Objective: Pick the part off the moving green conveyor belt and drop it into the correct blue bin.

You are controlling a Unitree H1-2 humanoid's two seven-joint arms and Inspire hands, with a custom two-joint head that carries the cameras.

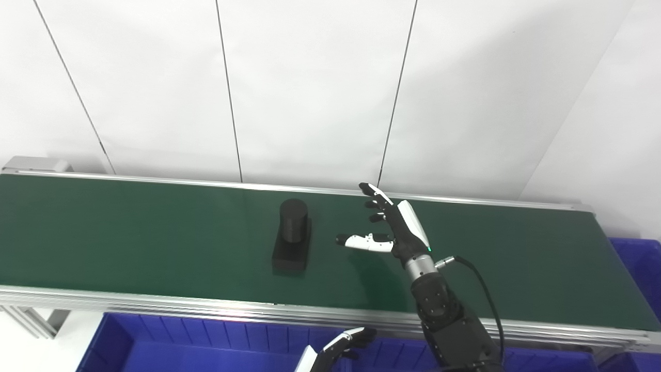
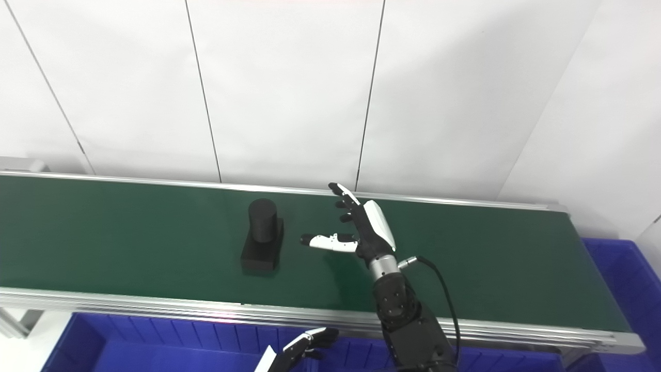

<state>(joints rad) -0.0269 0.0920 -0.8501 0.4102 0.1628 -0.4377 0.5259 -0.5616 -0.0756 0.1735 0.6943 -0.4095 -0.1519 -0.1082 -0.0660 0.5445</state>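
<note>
A matt dark green conveyor belt [image 1: 155, 232] with a smooth, rubbery look runs between brushed, pale metal rails [image 1: 206, 305] that catch the light. At its centre a part [image 1: 292, 235] looks matt black and finely ribbed, like plastic. At 4 o'clock, the right hand [image 1: 397, 227] has glossy white plastic shells over matt black fingers and a shiny metal wrist. Glossy blue plastic bins [image 1: 170, 341] sit at 6 o'clock.
</note>
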